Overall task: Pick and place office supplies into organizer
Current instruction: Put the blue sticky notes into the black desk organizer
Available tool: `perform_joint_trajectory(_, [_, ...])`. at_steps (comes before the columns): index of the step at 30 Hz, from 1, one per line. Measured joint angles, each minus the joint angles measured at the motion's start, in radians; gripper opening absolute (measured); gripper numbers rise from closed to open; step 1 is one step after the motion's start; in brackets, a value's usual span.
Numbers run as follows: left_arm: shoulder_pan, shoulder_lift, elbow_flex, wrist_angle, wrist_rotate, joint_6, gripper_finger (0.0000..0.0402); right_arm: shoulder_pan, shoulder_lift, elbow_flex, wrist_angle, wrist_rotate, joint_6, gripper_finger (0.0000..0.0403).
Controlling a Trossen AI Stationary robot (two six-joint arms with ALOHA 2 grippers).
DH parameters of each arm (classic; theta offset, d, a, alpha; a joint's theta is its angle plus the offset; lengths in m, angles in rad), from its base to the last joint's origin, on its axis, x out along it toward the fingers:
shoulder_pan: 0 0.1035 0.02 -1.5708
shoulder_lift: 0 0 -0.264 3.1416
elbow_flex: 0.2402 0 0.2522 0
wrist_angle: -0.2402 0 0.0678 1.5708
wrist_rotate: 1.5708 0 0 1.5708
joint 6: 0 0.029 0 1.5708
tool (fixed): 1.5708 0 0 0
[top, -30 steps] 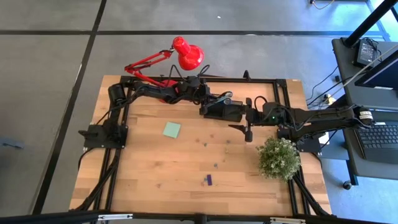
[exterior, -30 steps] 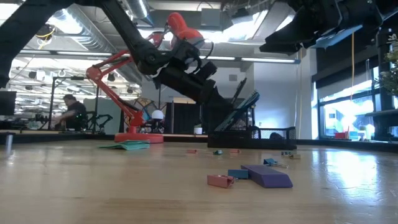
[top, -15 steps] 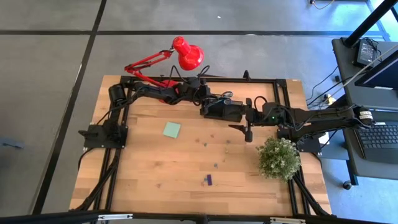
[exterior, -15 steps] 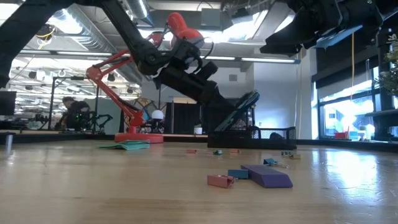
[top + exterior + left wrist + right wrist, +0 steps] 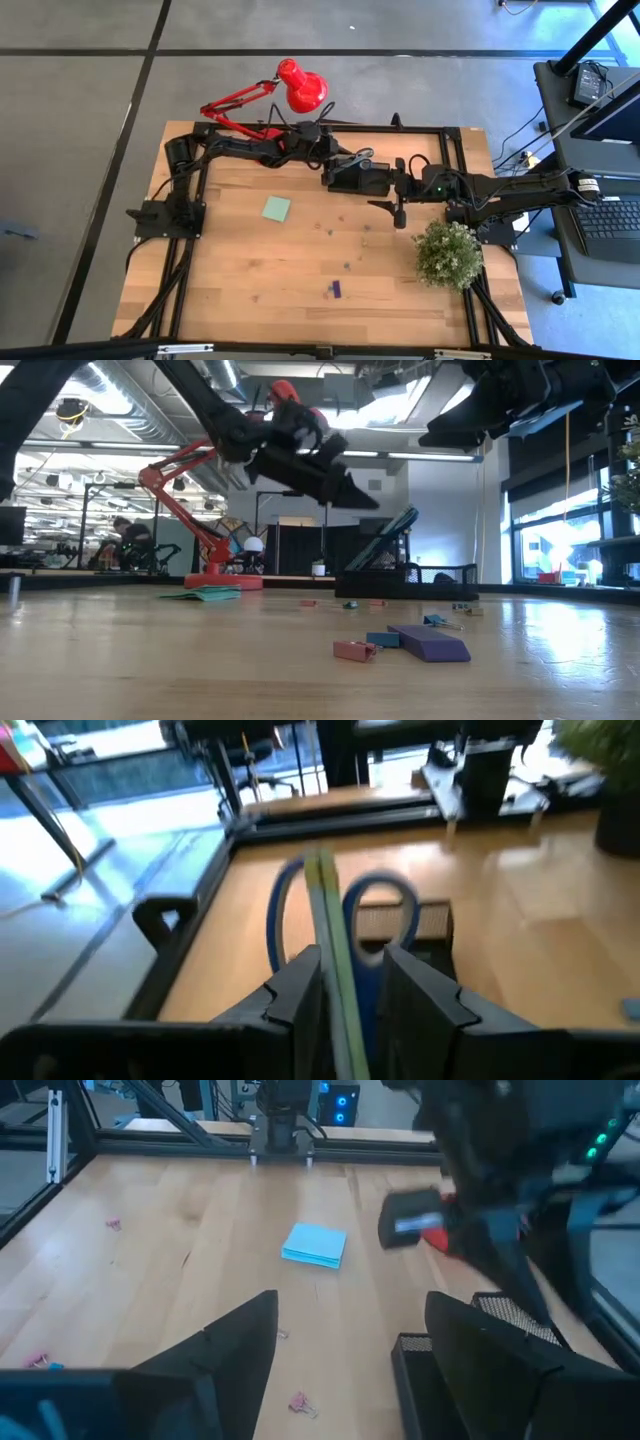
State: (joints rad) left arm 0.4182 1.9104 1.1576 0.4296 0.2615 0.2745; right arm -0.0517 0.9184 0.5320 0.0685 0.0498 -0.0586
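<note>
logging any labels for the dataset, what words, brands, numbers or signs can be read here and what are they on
No text can be read in any view.
Sticky-note pad: blank face, no writing shows.
Organizer: no label shows.
Red desk lamp: no brand mark shows.
Laptop beside the table: its keys are too small to read.
Right arm: only a small green light, no characters.

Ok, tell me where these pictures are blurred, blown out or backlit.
Left wrist view: soft throughout, scissors smeared. Low view: windows at the right glare, left arm dark against the ceiling lights. Right wrist view: near fingers out of focus. High view: evenly lit, sharp.
</note>
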Motion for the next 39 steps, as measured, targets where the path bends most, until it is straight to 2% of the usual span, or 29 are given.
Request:
perform_joint_trajectory(6, [-0.049,-0.112,0.001,-0.084,0.001,0.013,0.01,0.0,0.0,0.0,-0.056,0.0,0.058,0.0255])
perform_joint_trajectory(11, [-0.119,-0.217,0.003,-0.293,0.001,0.023,0.01,0.0,0.0,0.0,-0.106,0.0,0.077,0.0255])
perform_joint_trajectory(16, [-0.2,-0.276,0.002,-0.537,-0.002,-0.095,0.01,0.0,0.001,0.0,-0.106,0.0,0.079,0.0255])
perform_joint_trajectory(19, [-0.247,-0.279,0.002,-0.614,-0.007,-0.193,0.01,0.0,0.001,0.0,-0.108,0.0,0.08,0.0255])
perform_joint_trajectory(22, [-0.304,-0.278,0.002,-0.689,-0.036,-0.217,0.01,0.01,0.005,0.0,-0.108,0.0,0.074,0.0255])
perform_joint_trajectory(27, [-0.412,-0.275,-0.024,-0.721,-0.18,-0.213,0.01,0.041,0.034,0.0,-0.099,-0.001,0.029,0.0255])
perform_joint_trajectory(30, [-0.464,-0.275,-0.024,-0.71,-0.19,-0.264,0.01,0.049,0.055,0.0,-0.088,-0.001,0.029,0.0255])
perform_joint_trajectory(39, [-0.566,-0.275,-0.024,-0.735,-0.258,-0.232,0.01,0.093,0.138,0.0,-0.047,-0.001,0.027,0.0255])
